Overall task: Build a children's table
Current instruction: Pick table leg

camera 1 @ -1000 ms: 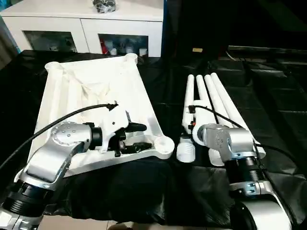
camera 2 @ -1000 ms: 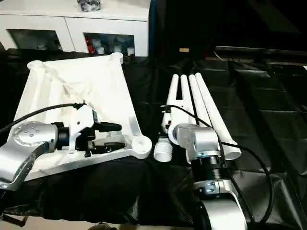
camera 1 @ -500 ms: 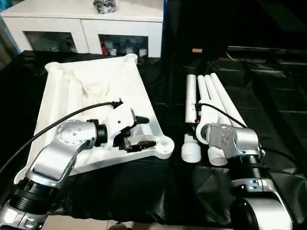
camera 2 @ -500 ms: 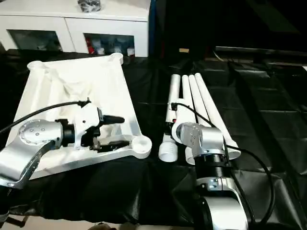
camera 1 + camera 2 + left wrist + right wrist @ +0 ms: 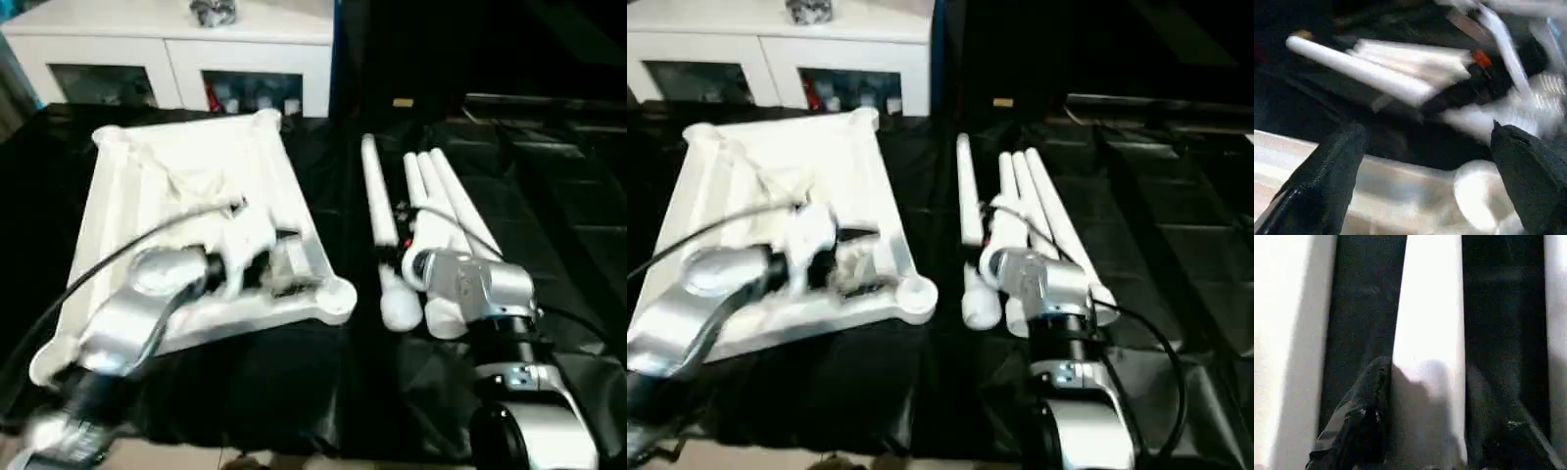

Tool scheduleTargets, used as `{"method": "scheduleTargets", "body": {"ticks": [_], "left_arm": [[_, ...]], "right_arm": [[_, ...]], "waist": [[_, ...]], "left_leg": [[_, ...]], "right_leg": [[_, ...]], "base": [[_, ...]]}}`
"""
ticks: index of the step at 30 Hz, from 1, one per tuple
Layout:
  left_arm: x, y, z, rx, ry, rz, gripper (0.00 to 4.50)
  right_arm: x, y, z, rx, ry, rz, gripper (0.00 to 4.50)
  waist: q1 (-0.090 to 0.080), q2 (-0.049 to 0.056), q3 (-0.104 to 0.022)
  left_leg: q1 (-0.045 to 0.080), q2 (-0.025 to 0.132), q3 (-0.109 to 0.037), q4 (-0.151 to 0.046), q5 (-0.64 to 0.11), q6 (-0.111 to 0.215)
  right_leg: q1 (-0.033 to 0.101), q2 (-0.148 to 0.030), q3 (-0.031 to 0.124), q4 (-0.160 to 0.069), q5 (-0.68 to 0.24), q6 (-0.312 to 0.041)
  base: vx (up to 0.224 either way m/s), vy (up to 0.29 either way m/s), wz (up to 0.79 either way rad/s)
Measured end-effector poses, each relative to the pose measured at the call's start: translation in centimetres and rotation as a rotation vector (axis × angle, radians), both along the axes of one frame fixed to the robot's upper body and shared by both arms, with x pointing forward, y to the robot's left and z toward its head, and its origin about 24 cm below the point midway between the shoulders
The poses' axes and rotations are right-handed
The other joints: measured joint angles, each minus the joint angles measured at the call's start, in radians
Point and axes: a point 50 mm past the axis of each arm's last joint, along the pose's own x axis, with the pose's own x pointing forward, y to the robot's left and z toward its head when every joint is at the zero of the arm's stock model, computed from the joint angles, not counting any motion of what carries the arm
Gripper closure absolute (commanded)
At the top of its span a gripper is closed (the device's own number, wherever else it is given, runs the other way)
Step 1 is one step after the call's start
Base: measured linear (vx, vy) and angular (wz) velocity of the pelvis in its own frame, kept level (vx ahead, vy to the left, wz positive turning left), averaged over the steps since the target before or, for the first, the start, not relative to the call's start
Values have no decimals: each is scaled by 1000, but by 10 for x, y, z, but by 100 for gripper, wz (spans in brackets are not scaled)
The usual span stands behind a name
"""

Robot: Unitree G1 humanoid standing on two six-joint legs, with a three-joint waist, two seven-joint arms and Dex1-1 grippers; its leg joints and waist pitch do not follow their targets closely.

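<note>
Fingers [image 5: 1364,421] of my right gripper [image 5: 1430,431] clamp a white leg [image 5: 1430,333]. My left gripper [image 5: 1425,161] gapes wide over the tabletop [image 5: 127,196] by its near right socket [image 5: 338,294], holding nothing. Three more legs [image 5: 446,206] lie beside the gripped one.

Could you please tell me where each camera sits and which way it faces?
Left eye view: on the head, looking forward and down at the tabletop and legs; both silver forearms show.
Right eye view: beside it, same scene; it shares the leg lying apart from the rest.
Left wrist view: on the left wrist, looking between its wide-apart black fingers over the tabletop's corner socket toward the legs.
Right wrist view: on the right wrist, looking along its claw, whose fingers flank one leg.
</note>
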Motion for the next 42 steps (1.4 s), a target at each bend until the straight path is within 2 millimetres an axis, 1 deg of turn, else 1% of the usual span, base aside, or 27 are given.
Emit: {"method": "scheduleTargets", "body": {"ticks": [2,4,6,8,11,14,17,21,23,26,29,31,33,34,35,37,38,39,41,42], "left_arm": [[9,-5,14,-109,24,39,0],[15,-12,23,-223,67,62,0],[18,-19,28,-321,124,65,0],[22,-25,33,-423,193,63,0],[23,-32,41,-506,261,43,0],[22,-38,45,-561,305,12,0],[20,-43,48,-599,341,-8,0],[17,-47,50,-608,360,-26,0],[17,-49,51,-632,366,-23,28],[16,-48,54,-682,368,-31,39],[15,-47,57,-723,365,-48,73],[15,-47,58,-726,361,-52,78],[15,-47,58,-727,361,-52,106],[15,-47,58,-727,362,-52,106],[15,-47,58,-727,362,-51,121],[15,-47,58,-727,364,-50,126],[15,-46,58,-728,366,-50,145],[15,-46,58,-730,367,-51,153],[15,-46,58,-732,368,-50,153],[15,-45,58,-733,369,-49,160]], "right_arm": [[1,2,14,59,-76,55,269],[0,2,27,115,-147,109,269],[-2,4,42,183,-236,172,269],[-10,7,53,259,-315,248,269],[-21,12,64,327,-385,333,269],[-29,16,74,368,-437,409,269],[-37,22,77,402,-455,477,269],[-40,23,79,424,-465,501,269],[-42,23,79,424,-470,506,269],[-44,25,79,433,-466,520,269],[-44,26,79,434,-465,529,269],[-45,26,80,438,-467,534,269],[-45,26,80,440,-467,536,269],[-45,26,80,441,-467,536,269],[-45,27,80,442,-467,538,269],[-45,27,80,442,-468,540,269],[-45,27,81,440,-468,540,269],[-45,27,81,439,-468,541,269],[-46,27,81,436,-471,545,269],[-46,27,82,436,-472,546,269]], "waist": [[-2,0,0],[-2,0,0],[-2,0,0],[1,0,0],[2,0,0],[2,0,0],[1,0,0],[2,0,0],[2,0,0],[1,0,0],[1,0,1],[2,0,1],[1,0,1],[2,0,1],[1,0,1],[1,0,1],[2,0,1],[1,0,1],[1,0,1],[1,0,1]], "left_leg": [[-1,0,0,0,0,3],[-1,0,0,0,0,5],[-1,0,1,0,-1,7],[-2,1,1,0,-1,17],[-2,1,1,1,-2,20],[-2,1,1,1,-2,21],[-2,1,1,1,-1,22],[-2,1,1,1,-1,22],[-2,1,1,1,-1,21],[-3,1,1,1,0,22],[-3,1,1,1,0,22],[-3,1,1,1,0,22],[-3,1,1,1,0,22],[-3,1,1,1,0,22],[-3,1,1,1,0,22],[-3,1,1,1,0,22],[-3,1,1,0,0,22],[-3,1,1,0,0,22],[-3,1,1,0,0,22],[-3,1,1,0,-1,22]], "right_leg": [[-1,0,0,-1,0,0],[-1,0,0,-1,0,0],[-1,0,-1,-1,0,0],[-1,0,-1,-1,-1,-1],[-1,0,-1,-2,-1,-1],[-1,0,-1,-2,-1,-1],[-1,0,-1,-2,-1,-1],[-1,0,-1,-2,-1,-1],[-1,0,-1,-2,-1,-1],[-1,0,-1,-2,-1,-1],[-1,0,-2,-3,-1,-1],[-1,0,-2,-3,-1,-1],[-1,0,-2,-3,-1,-1],[-1,0,-2,-3,-1,-1],[-1,0,-2,-3,-1,-1],[-1,0,-2,-3,-1,-1],[-1,0,-2,-3,-1,-1],[-1,0,-2,-3,-1,-1],[-1,0,-2,-4,-1,-1],[-1,0,-2,-4,-1,-1]], "base": [[0,0,0],[0,0,0],[0,0,0],[0,0,0],[0,0,0],[0,0,0],[0,0,0],[0,0,0],[0,0,0],[0,0,0],[0,0,0],[0,0,0],[0,0,0],[0,0,0],[0,0,0],[0,0,0],[0,0,0],[0,0,0],[0,0,0],[0,0,0]]}}
